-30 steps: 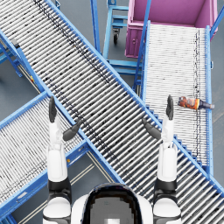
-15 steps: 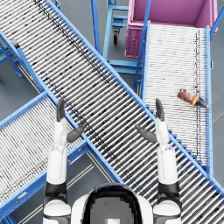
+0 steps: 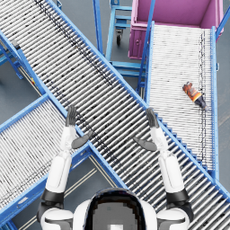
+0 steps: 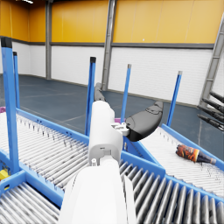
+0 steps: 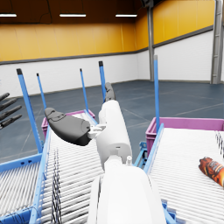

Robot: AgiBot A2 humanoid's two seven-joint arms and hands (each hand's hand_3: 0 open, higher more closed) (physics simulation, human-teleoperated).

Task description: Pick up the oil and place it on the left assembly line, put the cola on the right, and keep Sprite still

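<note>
Conveyors: three roller belts in the head view. The centre conveyor (image 3: pixel 90 81) runs diagonally from upper left to lower right, the left conveyor (image 3: pixel 22 148) sits at lower left, and the right conveyor (image 3: pixel 175 67) at upper right.
Bottle: one (image 3: pixel 194 95), dark with an orange label. It lies on its side on the right conveyor, right of frame above the middle, close to the belt's right rail. Whether it is the oil, the cola or the Sprite, I cannot tell.
Bins: two purple bins, one at the top right, at the far end of the right conveyor, the other at the far end of the centre conveyor.
Left robot hand (image 3: pixel 72 131): fingers straight, thumb spread, nothing held. It is over the centre conveyor's lower-left rail, well apart from the bottle.
Right robot hand (image 3: pixel 155 134): spread the same way, nothing held, over the centre conveyor near its right rail.
Head view only: all three belts together and both arms.
Wrist views only: yellow and white hall walls.
Left wrist view: left robot hand (image 4: pixel 127 124) with the whole bottle (image 4: pixel 194 154) on the belt beyond it.
Right wrist view: right robot hand (image 5: pixel 87 127); the bottle (image 5: pixel 213 169) is cut by the frame edge.
</note>
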